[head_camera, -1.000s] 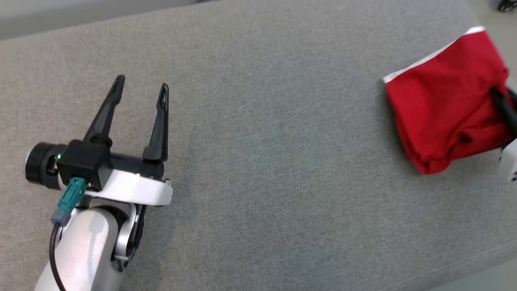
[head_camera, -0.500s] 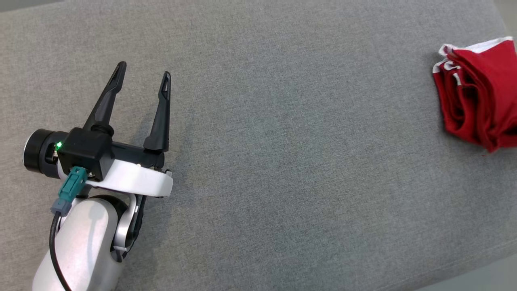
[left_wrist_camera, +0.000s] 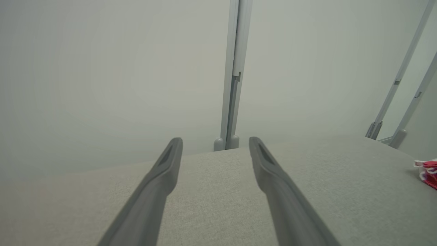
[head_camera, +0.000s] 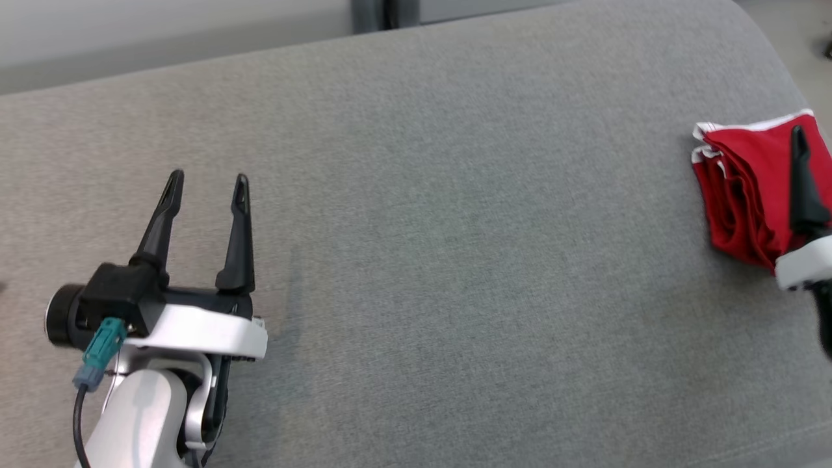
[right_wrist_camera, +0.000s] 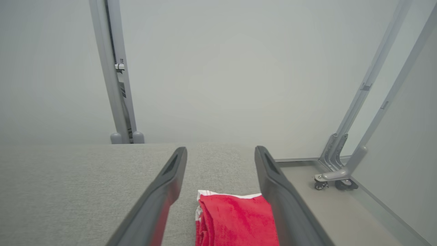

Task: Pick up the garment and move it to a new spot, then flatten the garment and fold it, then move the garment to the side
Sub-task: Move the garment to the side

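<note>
**Red garment folded on the right side**

The red garment [head_camera: 747,188] with white trim lies folded in a small pile on the grey surface [head_camera: 455,260]. It is far over on the robot's right, near the edge. The right tool [right_wrist_camera: 221,149] is over it with its two fingers spread wide, and it holds nothing. The left tool [head_camera: 208,177] is well apart on the other side, over bare surface. It is wide open too, and it is empty.
</note>
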